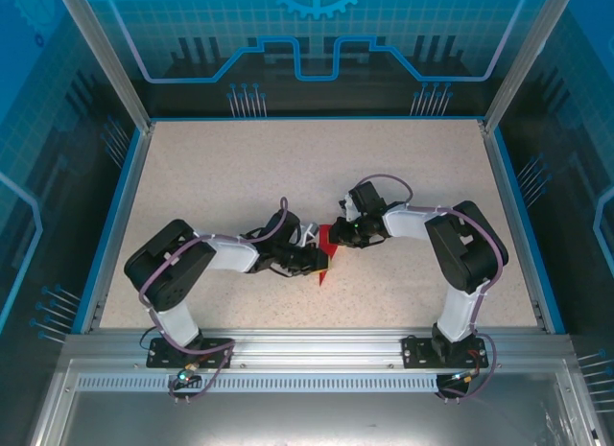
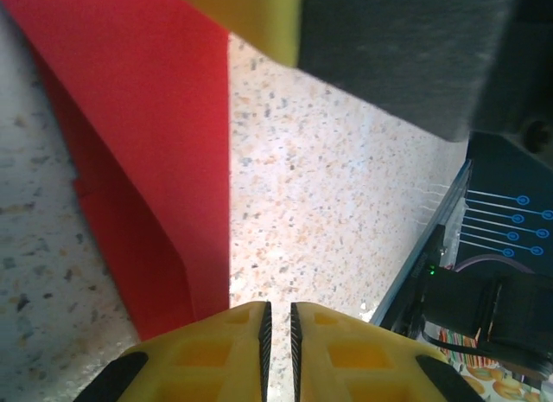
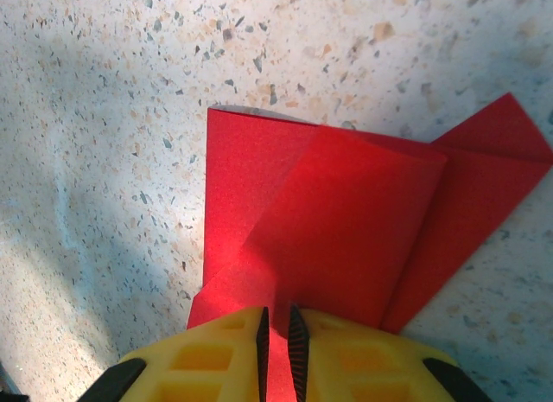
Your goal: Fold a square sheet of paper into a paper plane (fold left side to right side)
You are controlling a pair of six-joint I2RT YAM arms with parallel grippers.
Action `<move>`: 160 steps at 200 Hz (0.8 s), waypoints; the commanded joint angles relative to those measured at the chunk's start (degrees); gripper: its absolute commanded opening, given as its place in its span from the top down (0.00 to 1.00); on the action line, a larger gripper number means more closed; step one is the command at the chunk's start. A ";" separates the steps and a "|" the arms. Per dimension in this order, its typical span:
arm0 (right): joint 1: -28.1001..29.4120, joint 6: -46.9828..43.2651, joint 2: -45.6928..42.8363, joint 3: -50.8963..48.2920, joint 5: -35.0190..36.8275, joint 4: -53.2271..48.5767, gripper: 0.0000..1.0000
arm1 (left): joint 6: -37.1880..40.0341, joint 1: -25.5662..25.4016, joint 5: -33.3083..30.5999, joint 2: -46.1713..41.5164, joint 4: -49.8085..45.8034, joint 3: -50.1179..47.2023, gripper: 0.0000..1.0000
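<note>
The red paper lies mid-table, folded into a pointed, layered shape. In the right wrist view the paper shows overlapping red flaps, and a raised flap edge runs into the narrow gap of my right gripper, which is shut on it. From above, the right gripper sits over the paper's far end. My left gripper is at the paper's left edge. In its own view the left gripper is slightly open with bare table in the slit, and the paper lies just to its left.
The speckled table is ringed by a blue rim, with glass walls behind and at the sides. The right gripper's yellow finger and dark body show at the top of the left wrist view. A metal rail runs along the near edge.
</note>
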 commanded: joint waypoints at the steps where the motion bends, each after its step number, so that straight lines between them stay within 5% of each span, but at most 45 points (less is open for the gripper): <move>1: 0.05 -0.25 2.37 -2.60 2.31 -5.89 0.81 | -0.35 -0.46 -1.39 1.98 -1.54 0.99 0.83; 160: -1.43 -0.93 1.08 -2.25 -0.68 -2.79 0.82 | -1.99 -0.83 -6.82 3.53 -4.70 -4.92 0.88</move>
